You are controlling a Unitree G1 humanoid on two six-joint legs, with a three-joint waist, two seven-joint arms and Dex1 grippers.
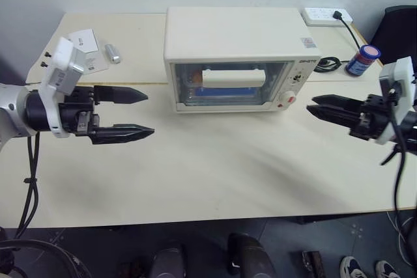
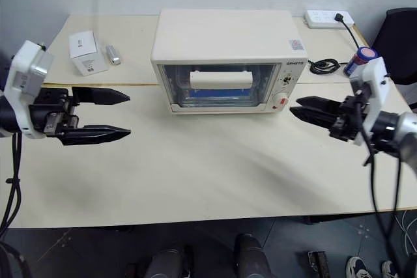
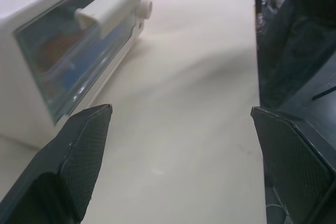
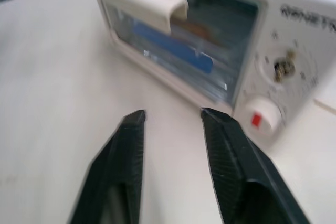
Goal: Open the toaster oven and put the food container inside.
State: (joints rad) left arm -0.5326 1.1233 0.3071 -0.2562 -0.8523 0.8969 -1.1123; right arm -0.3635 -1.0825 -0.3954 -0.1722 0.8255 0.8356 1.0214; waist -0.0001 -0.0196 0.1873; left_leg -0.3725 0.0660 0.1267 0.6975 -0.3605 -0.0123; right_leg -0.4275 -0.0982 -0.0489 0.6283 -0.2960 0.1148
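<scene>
both grippers hover over the table [image 1: 215,174], clear of the toaster oven [image 1: 234,56]. left gripper [image 1: 133,114] has fingers spread wide, empty; right gripper [image 1: 319,107] has fingers parted a little, empty. oven door is closed, handle [image 1: 233,77] across the glass. food container [image 4: 173,48] sits inside behind the glass, blue clip and orange food visible. task looks done. judgement: leave the door alone and keep both arms well off the handle when pulling away.
</scene>
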